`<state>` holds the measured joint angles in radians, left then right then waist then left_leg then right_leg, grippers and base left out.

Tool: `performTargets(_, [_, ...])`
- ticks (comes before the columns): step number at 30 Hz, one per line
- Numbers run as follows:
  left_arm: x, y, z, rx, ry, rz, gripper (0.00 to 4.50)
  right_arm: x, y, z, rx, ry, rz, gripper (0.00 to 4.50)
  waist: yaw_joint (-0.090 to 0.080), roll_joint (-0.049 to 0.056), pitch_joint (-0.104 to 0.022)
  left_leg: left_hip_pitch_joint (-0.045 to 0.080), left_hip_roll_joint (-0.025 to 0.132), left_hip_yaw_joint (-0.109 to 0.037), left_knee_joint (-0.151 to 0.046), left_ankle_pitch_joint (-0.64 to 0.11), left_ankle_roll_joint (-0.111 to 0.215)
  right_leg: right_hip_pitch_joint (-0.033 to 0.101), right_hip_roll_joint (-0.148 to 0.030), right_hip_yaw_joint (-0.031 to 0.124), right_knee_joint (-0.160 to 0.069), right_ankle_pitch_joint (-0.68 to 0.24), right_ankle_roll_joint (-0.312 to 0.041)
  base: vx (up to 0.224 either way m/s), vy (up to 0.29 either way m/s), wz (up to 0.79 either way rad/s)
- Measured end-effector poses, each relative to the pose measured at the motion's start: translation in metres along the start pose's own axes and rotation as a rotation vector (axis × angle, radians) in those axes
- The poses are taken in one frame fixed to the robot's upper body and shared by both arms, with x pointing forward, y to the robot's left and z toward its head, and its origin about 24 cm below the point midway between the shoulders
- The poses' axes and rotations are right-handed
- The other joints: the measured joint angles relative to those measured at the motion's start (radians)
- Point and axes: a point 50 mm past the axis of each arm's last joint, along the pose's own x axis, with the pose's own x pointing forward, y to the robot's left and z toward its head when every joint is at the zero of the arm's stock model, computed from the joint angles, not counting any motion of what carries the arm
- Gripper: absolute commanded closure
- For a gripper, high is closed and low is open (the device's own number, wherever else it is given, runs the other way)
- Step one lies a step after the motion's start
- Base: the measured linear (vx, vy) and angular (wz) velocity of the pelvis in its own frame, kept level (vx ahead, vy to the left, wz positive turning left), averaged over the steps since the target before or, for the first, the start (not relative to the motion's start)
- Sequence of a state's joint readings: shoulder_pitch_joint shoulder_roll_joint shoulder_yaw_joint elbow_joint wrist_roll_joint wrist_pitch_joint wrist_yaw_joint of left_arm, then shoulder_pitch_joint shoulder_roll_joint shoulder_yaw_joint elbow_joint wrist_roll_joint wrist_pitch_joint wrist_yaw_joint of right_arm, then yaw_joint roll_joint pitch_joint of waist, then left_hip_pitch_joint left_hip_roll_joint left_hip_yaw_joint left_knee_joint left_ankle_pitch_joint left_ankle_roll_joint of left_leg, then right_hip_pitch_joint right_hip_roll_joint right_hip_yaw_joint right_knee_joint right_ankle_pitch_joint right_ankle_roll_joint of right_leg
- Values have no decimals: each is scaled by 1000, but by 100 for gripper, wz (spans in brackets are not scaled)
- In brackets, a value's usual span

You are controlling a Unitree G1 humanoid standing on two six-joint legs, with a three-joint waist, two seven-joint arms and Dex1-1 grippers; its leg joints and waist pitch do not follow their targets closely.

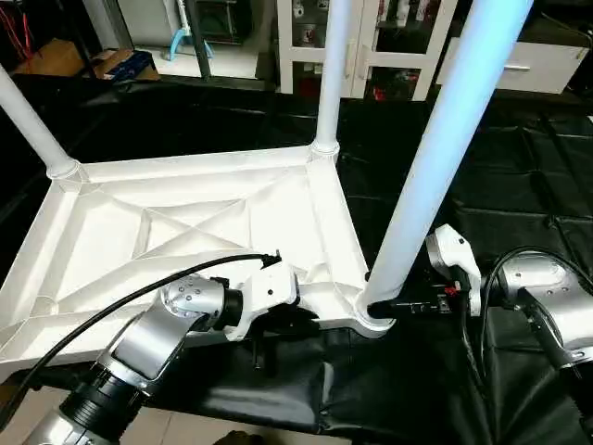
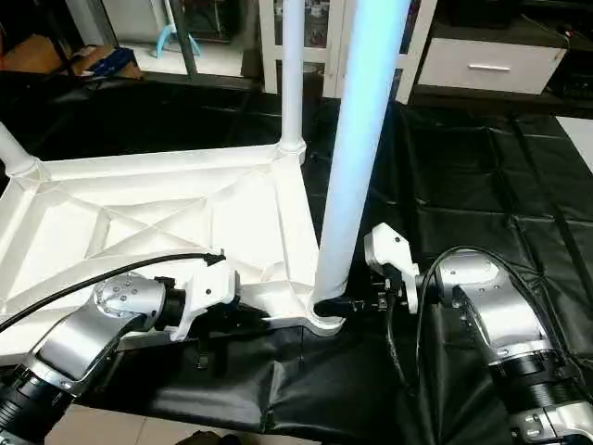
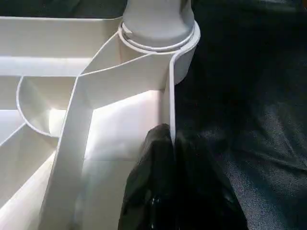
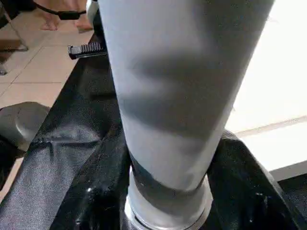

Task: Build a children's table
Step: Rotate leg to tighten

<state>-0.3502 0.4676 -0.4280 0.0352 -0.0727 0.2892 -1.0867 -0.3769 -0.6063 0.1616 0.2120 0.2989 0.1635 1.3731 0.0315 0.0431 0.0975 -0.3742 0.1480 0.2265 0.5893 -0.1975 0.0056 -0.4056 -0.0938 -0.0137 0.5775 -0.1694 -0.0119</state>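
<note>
The white tabletop [image 1: 139, 232] lies upside down on black cloth, its X ribs facing up. Three white legs stand in its corner sockets: one at the far left [image 1: 28, 120], one at the far right [image 1: 329, 74], and a tall one at the near right [image 1: 445, 139]. My left gripper [image 3: 172, 143] is shut on the tabletop's thin near rim, a short way from the near right socket [image 3: 158, 33]. My right gripper [image 1: 384, 306] reaches in from the right. Its black fingers [image 4: 96, 191] lie against both sides of the near right leg [image 4: 177, 96], just above the socket.
Black cloth [image 1: 519, 185] covers the ground under and to the right of the tabletop. White cabinets [image 1: 389, 46] stand at the back, and a cardboard box [image 1: 56, 56] sits at the back left. Tiled floor [image 1: 185, 426] shows at the near edge. A black cable [image 1: 139, 292] arcs over my left forearm.
</note>
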Motion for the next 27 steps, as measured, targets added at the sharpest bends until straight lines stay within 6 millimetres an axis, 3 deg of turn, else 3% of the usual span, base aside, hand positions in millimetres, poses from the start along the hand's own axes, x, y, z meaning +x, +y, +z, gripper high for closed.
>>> performTargets(4, [2,5,0,5,1,38,450,1,-1,-4,18,-23,-72,263,-1,0,0,2,0,0,0,0,0,2,0,0,0,0,0,0,0,0])
performTargets(8, [8,20,2,9,5,154,450,8,-12,-9,52,-56,-280,264,-6,-1,0,5,0,0,1,0,-1,4,0,1,-2,-4,7,-13,2,-1])
performTargets(13, [25,38,9,-13,-5,288,450,25,-27,-11,125,-108,-580,264,-31,-5,3,4,-1,-2,1,1,-2,4,0,1,-9,-7,11,-34,7,-4])
performTargets(21, [59,53,23,-30,-17,429,450,52,-32,-10,223,-153,-1049,264,-40,9,2,4,-7,-5,-7,1,-1,3,-2,0,-38,-11,17,0,0,0])
performTargets(27, [65,53,26,-18,-19,443,450,57,-30,-9,246,-160,-1162,265,-41,13,2,4,-12,-4,-14,0,-1,5,-4,1,-54,-11,18,0,0,0])
